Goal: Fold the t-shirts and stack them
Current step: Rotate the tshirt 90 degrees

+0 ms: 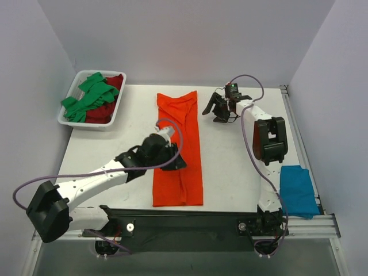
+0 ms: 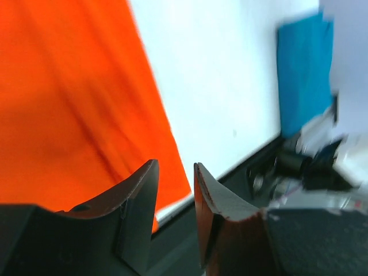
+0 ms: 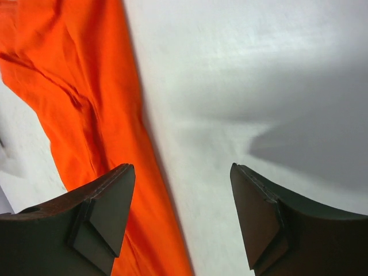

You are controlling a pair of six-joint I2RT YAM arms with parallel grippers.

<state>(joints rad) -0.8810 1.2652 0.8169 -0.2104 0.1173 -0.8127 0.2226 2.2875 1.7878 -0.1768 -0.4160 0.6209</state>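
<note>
The orange t-shirt lies folded into a long narrow strip down the middle of the table. My left gripper hovers over the strip's left edge near its lower half. In the left wrist view the orange cloth lies beyond the left gripper, which is open with nothing between the jaws. My right gripper is just right of the strip's far end. It too is open and empty, with orange cloth under its left finger. A folded teal t-shirt rests at the near right.
A white tray at the back left holds a green t-shirt bunched over a dark red one. The teal shirt lies by the table's right rail. The arm bases and a black bar run along the near edge.
</note>
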